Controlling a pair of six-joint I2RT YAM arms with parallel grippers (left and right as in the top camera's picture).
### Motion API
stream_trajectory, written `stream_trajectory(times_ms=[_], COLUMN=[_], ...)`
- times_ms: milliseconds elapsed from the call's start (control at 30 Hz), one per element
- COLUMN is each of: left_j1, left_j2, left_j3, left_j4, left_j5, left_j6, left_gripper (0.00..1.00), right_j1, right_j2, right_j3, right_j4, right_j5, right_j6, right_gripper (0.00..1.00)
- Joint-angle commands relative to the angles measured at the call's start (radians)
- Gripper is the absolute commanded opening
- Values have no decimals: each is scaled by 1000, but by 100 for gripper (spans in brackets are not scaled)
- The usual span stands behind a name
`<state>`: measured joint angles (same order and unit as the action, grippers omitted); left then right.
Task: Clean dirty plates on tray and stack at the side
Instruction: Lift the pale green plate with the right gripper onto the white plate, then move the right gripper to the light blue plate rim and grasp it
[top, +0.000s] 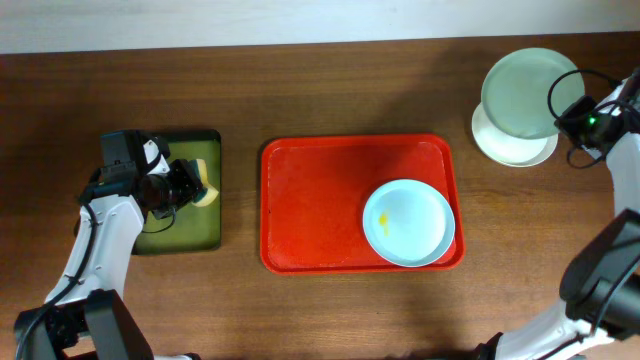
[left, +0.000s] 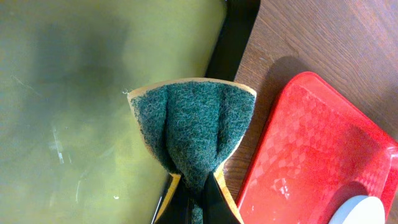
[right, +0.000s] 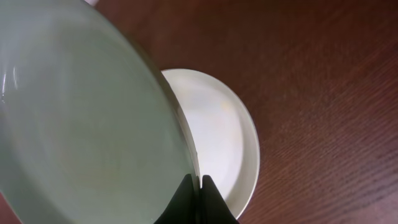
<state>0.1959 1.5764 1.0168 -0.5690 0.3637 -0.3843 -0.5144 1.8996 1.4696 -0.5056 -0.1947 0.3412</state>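
Pinching the pale green plate (right: 87, 112) by its rim, the right hand (right: 200, 182) holds it over the white plate (right: 221, 134) on the worktop (top: 300, 90). The smeared pale blue plate (top: 410, 222) lies in the red tray (top: 315, 200). The left hand (left: 199, 190) grips a sponge (left: 193, 124).

Your left arm (top: 105, 225) showed white links between black joints, with a black block (top: 122, 152) at its wrist. A black cable (top: 550, 96) looped off your right arm (top: 600, 275), where a green light (top: 592, 121) glowed. The fingers (right: 186, 202) of your right hand (right: 200, 184) and left hand (left: 200, 183) were black and tapered.
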Motion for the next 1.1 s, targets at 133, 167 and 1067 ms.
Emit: stream_trajectory(times_ms=[133,167,1067], left_j1=[5,5,5], left_j2=[-8,-8,97], left_j3=[-1,-1,-1], left_j4=[10,12,140], left_j5=[14,14,-413], left_j6=[19,19,-36], left_gripper=[0,0,0], right_j1=[5,5,250], right_j2=[117,124,-446], right_j3=[7,7,7], right_j4=[55,56,-378], right_j5=[35,35,31], right_j6=[11,12,12], right_gripper=[4,4,61])
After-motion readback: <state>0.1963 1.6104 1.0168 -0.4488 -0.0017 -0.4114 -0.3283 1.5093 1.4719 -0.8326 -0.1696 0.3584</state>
